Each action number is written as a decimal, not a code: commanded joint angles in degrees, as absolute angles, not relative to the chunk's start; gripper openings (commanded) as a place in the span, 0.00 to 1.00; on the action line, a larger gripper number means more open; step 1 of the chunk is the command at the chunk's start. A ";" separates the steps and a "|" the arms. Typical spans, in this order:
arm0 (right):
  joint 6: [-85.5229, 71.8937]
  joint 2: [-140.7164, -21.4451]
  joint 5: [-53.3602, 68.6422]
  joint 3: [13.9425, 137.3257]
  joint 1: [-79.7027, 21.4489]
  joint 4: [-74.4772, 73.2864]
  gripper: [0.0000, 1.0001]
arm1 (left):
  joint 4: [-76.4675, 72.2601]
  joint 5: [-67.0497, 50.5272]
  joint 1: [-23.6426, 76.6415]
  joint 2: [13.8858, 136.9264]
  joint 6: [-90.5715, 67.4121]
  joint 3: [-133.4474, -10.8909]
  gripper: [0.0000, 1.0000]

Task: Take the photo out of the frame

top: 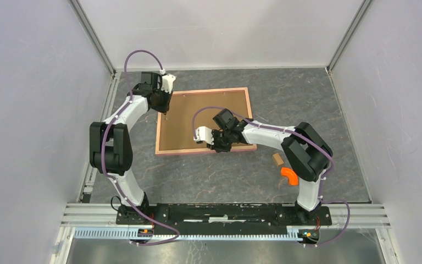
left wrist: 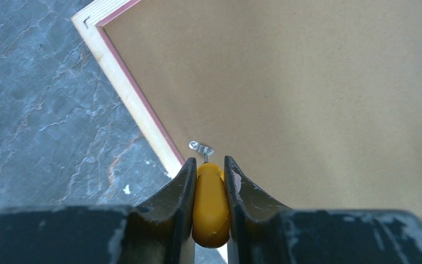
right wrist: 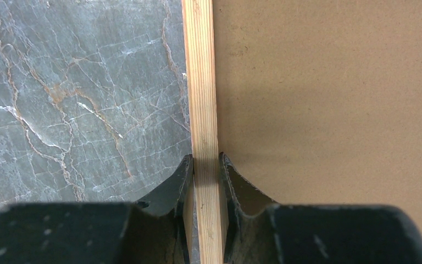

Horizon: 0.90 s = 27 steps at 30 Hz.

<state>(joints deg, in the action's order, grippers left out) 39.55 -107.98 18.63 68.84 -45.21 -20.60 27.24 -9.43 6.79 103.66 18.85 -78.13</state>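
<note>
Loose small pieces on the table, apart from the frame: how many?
2. A wooden block and an orange curved piece just nearer, both on the table right of the frame. Others may be hidden.

From my remote station I can read no text, label, brand, number or sign in any view, neither on the frame nor on the desk.
</note>
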 commanded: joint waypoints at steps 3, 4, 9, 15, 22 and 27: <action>37.08 -110.36 20.98 69.94 -45.30 -20.86 0.00 | 16.36 -24.96 6.56 100.72 5.79 -67.82 0.02; 36.74 -110.24 20.96 69.89 -45.20 -20.80 0.00 | 14.09 -25.78 5.97 99.79 4.61 -65.78 0.02; 35.77 -109.80 21.57 69.47 -45.09 -20.75 0.00 | 6.50 -30.22 2.17 94.96 2.28 -57.79 0.02; 37.14 -107.36 22.59 66.91 -45.09 -22.25 0.00 | 14.00 -35.32 0.09 89.98 5.06 -60.03 0.02; 51.55 -99.67 21.54 56.36 -45.08 -26.32 0.01 | 20.50 -36.18 0.09 84.57 10.08 -60.23 0.02; 63.60 -92.94 14.21 50.19 -44.82 -27.33 0.01 | 23.32 -37.48 0.09 84.82 11.66 -60.92 0.02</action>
